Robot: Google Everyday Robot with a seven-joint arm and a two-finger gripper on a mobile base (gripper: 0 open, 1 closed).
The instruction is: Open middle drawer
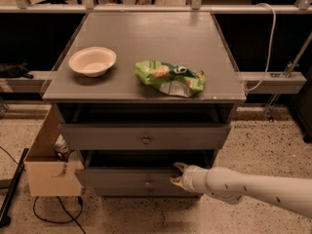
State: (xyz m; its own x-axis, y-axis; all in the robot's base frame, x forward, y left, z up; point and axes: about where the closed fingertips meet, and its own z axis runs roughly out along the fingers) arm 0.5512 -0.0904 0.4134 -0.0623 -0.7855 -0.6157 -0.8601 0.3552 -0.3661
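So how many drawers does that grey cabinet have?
3. The top drawer is highest. The middle drawer is pulled out a little, with the gripper at the right end of its front. The bottom drawer peeks out below, mostly hidden.

The gripper (175,173) sits at the top edge of the wide grey middle drawer (117,179), right of its small round metal knob (148,183). Above that edge, leftward, the way is free. An open brown cardboard box (44,177) crowds the grey cabinet's (161,38) left side.
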